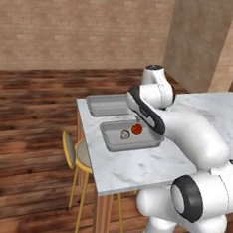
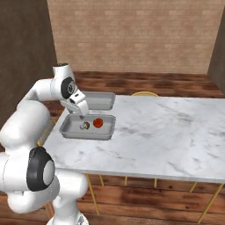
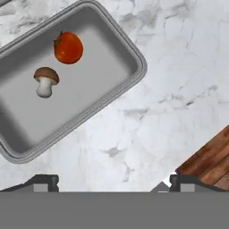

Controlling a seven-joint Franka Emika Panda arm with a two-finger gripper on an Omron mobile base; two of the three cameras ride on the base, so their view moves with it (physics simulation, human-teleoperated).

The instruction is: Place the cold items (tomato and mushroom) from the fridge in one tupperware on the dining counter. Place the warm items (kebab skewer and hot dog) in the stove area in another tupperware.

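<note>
1. So our hand [image 3: 112, 181] is spread wide and empty, above the table [image 3: 179, 67].
2. Tomato [image 3: 68, 47] and mushroom [image 3: 45, 82] sit in the tupperware [image 3: 134, 58], upper left of hand view.
3. Pulling back low could clip that rim and shove it.

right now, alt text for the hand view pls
Looking down on a grey tupperware holding a red tomato and a brown-capped mushroom, lying apart from each other. The tray sits on the white marble dining counter, with wooden floor at the lower right; the open gripper holds nothing.
</note>
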